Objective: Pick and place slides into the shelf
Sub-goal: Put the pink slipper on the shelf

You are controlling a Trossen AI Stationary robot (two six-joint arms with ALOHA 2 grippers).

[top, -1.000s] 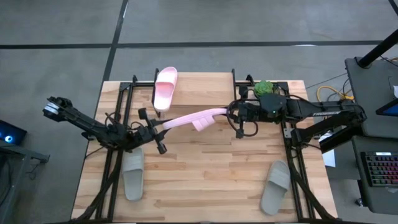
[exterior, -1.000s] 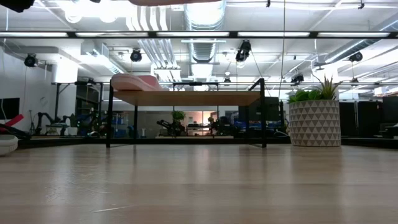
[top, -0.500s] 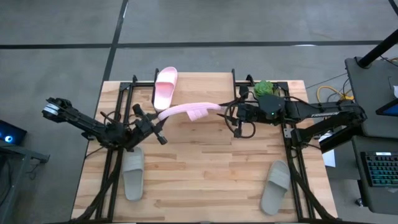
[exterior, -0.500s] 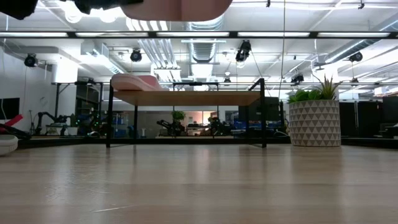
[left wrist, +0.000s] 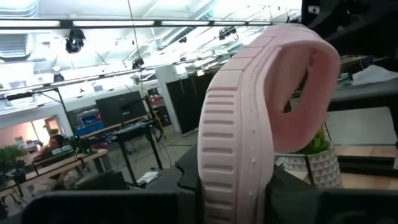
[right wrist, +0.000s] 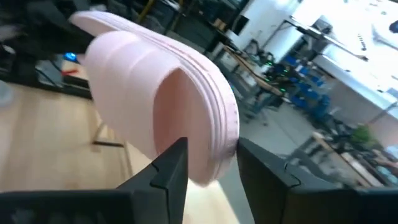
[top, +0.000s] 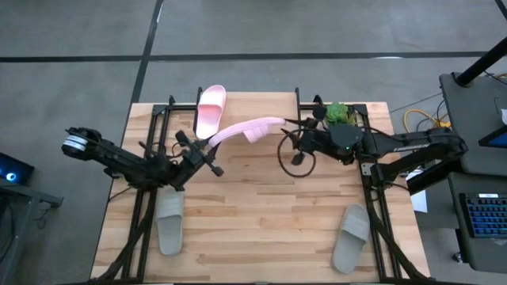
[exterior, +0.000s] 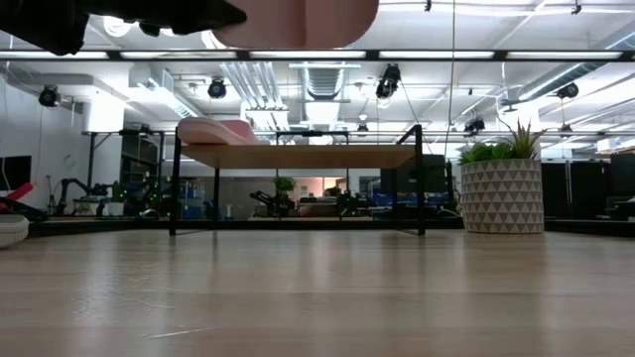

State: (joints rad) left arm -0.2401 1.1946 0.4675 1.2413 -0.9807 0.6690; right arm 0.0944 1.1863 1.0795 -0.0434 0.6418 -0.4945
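A light pink slide hangs in the air in front of the shelf, with my left gripper shut on its near-left end. Its strap end points at my right gripper, which is open with a finger on either side of that end. In the low view the slide shows at the top edge. The second pink slide lies flat on the left part of the shelf top. Two grey slides lie on the table near its front. My left gripper pinches the pink slide's heel end between its two fingers, which slant upward from the table's left. The slide rises away from the fingers, bent in a curve, strap end highest, clear of table and shelf. Whether my right gripper's fingers touch the strap end, I cannot tell.
A potted green plant stands at the back right, beside the shelf's right legs. The shelf top to the right of the lying pink slide is bare. The table's middle between the grey slides is bare wood.
My right gripper has opened and let go of the pink slide's strap end. My left gripper has gone a little toward the table's far edge and tipped upward, swinging the strap end toward the far edge and the shelf while the heel end stays in its fingers.
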